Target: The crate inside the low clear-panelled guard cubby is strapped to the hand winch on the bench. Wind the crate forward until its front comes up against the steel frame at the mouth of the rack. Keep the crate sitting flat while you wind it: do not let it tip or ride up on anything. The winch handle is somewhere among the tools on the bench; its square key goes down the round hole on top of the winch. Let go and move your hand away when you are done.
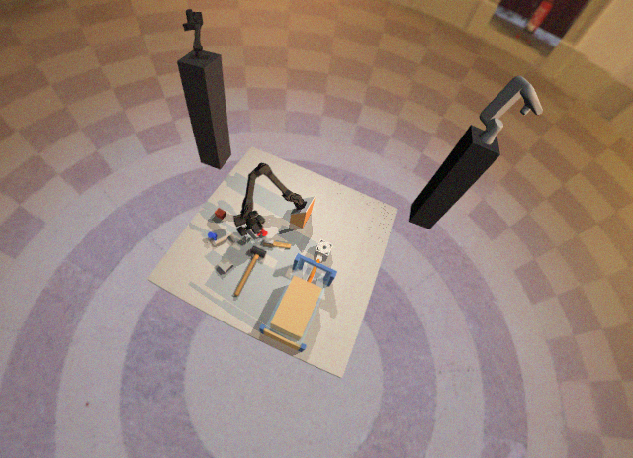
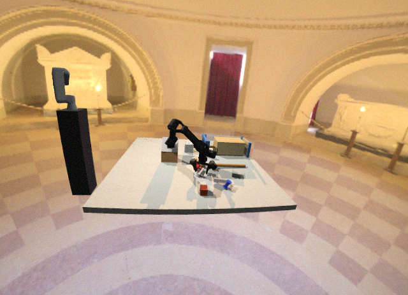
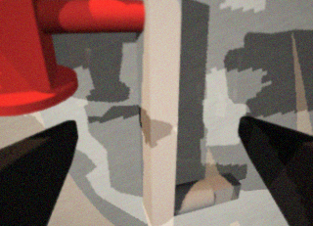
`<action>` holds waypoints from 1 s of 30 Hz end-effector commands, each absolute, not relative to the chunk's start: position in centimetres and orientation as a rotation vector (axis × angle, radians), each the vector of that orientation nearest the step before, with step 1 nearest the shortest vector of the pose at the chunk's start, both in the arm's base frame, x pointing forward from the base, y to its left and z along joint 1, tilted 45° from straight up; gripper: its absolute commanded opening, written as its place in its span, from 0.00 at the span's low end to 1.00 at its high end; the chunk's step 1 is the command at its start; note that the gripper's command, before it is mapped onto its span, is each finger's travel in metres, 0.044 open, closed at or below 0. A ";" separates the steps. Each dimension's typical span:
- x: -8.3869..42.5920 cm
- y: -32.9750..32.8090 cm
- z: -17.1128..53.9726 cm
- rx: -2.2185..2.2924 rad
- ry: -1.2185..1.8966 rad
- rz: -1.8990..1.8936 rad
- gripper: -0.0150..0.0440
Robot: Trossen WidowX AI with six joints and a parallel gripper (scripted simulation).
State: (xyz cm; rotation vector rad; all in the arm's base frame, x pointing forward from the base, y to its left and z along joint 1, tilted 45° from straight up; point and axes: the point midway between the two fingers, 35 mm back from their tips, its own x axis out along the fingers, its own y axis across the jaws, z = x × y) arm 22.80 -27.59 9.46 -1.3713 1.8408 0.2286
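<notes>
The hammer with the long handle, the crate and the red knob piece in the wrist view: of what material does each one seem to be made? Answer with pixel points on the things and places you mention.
Hammer (image 1: 246, 275): tan handle, probably plain wood; dark grey head, perhaps metal or rubber.
Crate (image 1: 296, 309) (image 2: 229, 145): flat, even tan faces, matt; wood or cardboard, unclear which.
Red piece (image 3: 22, 50): smooth with a soft sheen, likely plastic or painted metal.

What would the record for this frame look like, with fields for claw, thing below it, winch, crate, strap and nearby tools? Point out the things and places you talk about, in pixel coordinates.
claw: open (image 1: 250, 230) (image 2: 203, 168) (image 3: 157, 125), nothing gripped
between the fingers in wrist view: pale bar (image 3: 161, 109), with a red knob (image 3: 24, 55) joined at its side
winch: white block (image 1: 322, 248) (image 2: 189, 147), no handle on top
crate: tan box (image 1: 296, 309) (image 2: 229, 146), sitting behind the blue frame (image 1: 315, 268)
strap: orange (image 1: 313, 274), running between winch and crate
nearby tool: hammer (image 1: 247, 274) (image 2: 230, 165), lying flat
</notes>
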 end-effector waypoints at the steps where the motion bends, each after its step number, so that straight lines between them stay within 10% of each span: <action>1: 22.8 -27.6 9.5 -1.371 1.841 0.228 0.87; 12: 22.8 -27.6 9.5 -1.371 1.841 0.228 0.38; 30: 23.8 -25.7 11.1 -1.360 1.835 0.237 0.25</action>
